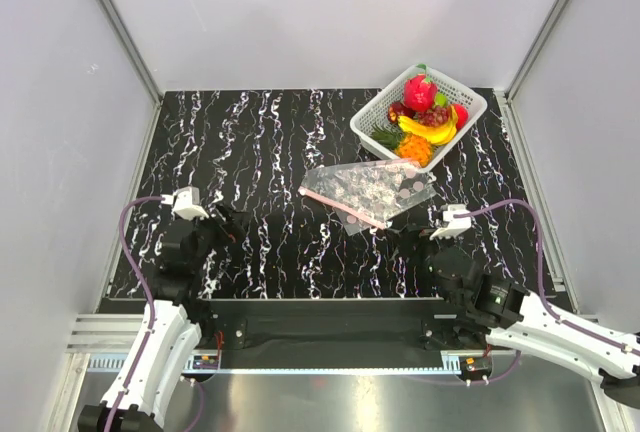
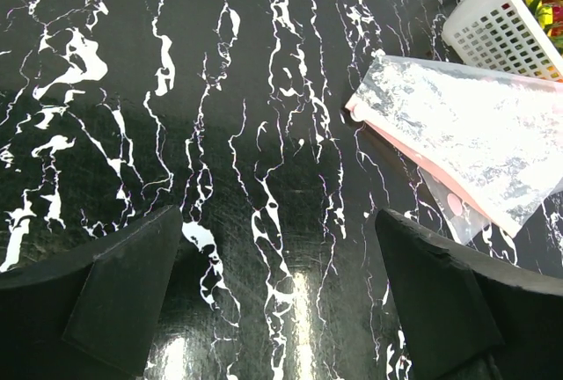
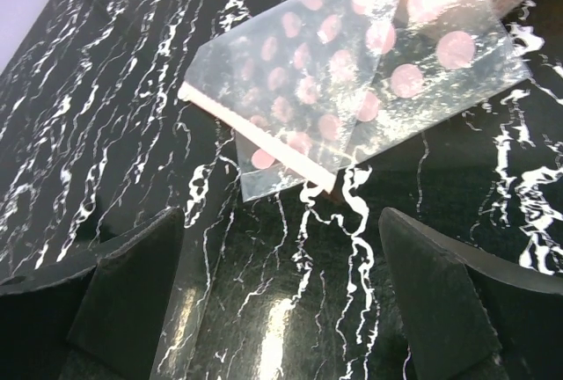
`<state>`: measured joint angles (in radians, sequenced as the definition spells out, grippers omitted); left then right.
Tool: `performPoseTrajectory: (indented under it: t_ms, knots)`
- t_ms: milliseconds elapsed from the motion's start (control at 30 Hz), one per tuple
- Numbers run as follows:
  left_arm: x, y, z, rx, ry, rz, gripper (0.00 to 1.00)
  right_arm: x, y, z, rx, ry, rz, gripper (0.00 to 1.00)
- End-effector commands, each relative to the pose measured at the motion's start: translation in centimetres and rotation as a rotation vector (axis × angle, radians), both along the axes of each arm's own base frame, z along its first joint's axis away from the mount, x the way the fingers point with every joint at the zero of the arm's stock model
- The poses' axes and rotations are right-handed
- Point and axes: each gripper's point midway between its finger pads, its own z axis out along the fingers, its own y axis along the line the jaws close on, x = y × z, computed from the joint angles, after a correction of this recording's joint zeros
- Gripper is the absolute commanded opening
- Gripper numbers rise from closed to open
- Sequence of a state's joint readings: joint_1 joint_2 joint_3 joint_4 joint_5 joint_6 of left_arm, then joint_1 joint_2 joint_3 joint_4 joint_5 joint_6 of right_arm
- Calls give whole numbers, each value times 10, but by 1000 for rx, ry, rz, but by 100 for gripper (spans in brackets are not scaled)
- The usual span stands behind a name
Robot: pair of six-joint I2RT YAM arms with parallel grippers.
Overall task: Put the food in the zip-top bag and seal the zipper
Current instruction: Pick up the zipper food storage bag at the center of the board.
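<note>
Top external: zip-top bag (image 1: 368, 192) flat on table (image 1: 260, 152), against basket (image 1: 375, 112); food (image 1: 416, 149) inside basket. Left claw (image 2: 277, 222), right claw (image 3: 281, 217) wide, empty. Risk: thin film slipping or crumpling under a one-sided pinch.

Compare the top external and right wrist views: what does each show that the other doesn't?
Only top external: the left arm and right arm, plus the whole white lattice basket with its banana, grapes and red fruit. Only right wrist: the right gripper's fingers close up, spread apart and empty. Both: the zip-top bag lying on the black marbled table, its pink zipper on the edge nearer the arms, and a corner of the basket.
</note>
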<state>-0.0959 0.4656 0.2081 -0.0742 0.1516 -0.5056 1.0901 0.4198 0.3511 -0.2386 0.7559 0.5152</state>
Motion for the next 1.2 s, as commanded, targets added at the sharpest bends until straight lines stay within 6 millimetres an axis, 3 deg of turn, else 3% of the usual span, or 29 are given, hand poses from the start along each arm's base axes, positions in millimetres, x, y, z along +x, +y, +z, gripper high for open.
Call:
performPoseTrajectory:
  t_ms: [0, 367, 633, 767, 933, 1033, 1100, 1167]
  knots:
    - [5, -5, 17, -10, -70, -27, 99, 0, 5, 7, 20, -30, 29, 100]
    - [2, -12, 21, -15, -91, -76, 99, 1, 16, -1, -32, 4, 62, 100]
    - [-1, -22, 27, -24, -145, -140, 99, 7, 9, 1, -20, 29, -16, 98]
    - [-1, -24, 27, -27, -142, -152, 99, 19, 23, -12, -62, 115, 2, 95]
    - [0, -26, 26, -26, -134, -161, 99, 53, 27, -11, -20, 183, -10, 94]
    - [0, -26, 27, -24, -139, -160, 99, 72, 33, -12, 17, 230, -15, 88]
    - [-1, -26, 27, -24, -137, -162, 99, 79, 37, -8, 52, 252, -20, 86]
    - [-1, -27, 26, -24, -136, -165, 99, 86, 40, -16, 69, 297, -33, 86]
